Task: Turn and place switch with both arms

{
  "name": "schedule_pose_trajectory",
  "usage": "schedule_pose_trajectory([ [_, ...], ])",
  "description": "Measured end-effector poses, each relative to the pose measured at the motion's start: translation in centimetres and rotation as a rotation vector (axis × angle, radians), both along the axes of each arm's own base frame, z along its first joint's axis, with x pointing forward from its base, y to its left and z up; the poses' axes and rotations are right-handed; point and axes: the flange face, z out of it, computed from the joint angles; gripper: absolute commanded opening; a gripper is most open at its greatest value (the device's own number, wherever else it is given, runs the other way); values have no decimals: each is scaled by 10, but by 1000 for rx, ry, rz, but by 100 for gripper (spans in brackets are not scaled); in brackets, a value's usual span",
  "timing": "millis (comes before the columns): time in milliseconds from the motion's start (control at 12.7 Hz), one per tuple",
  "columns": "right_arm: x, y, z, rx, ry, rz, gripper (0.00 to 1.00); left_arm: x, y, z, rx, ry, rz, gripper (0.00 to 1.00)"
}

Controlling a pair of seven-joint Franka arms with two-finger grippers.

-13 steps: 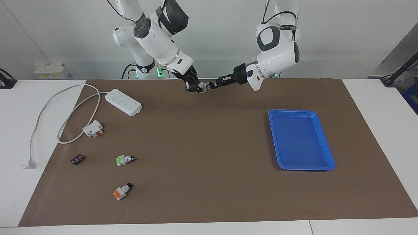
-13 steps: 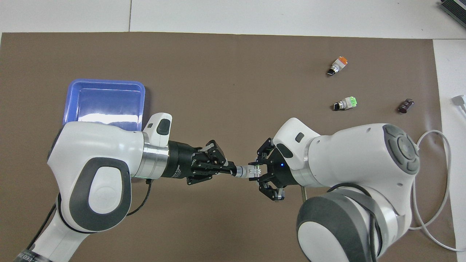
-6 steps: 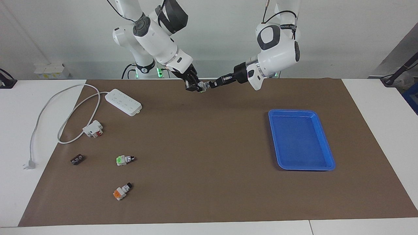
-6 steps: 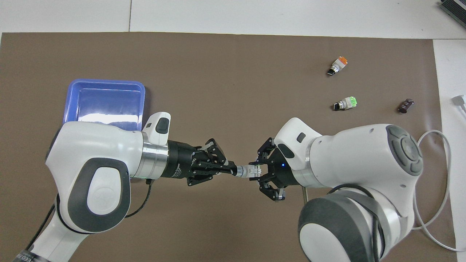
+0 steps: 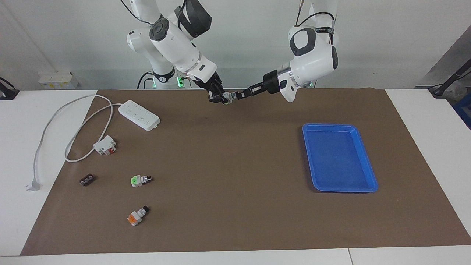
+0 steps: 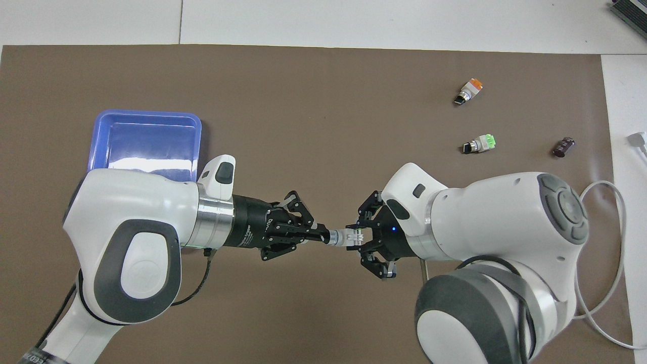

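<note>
Switch (image 6: 346, 237) hangs in the air between our two claws, well apart from the blue tray (image 5: 362, 186), its long axis running straight from one claw to the other. Our right claw (image 6: 365, 237) is clamped on its green-ended body, while our left claw (image 6: 321, 236) is closed on the knob end, both arms slanted downward toward each other for the turn

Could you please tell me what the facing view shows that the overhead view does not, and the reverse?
Only the facing view shows the power strip and the white-and-red block. Only the overhead view shows the green end of the held switch at the right gripper, its collar end at the left gripper. Both show the blue tray, the second green switch and the orange-ended switch.
</note>
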Motion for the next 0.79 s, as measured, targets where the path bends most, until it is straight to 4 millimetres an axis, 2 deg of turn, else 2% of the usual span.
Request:
schedule_pose_trajectory([
  [314, 2, -2, 5, 5, -13, -7, 0, 1, 0, 5, 29, 153, 126, 0],
  [786, 10, -9, 10, 15, -47, -40, 0, 2, -6, 12, 78, 447, 432, 0],
])
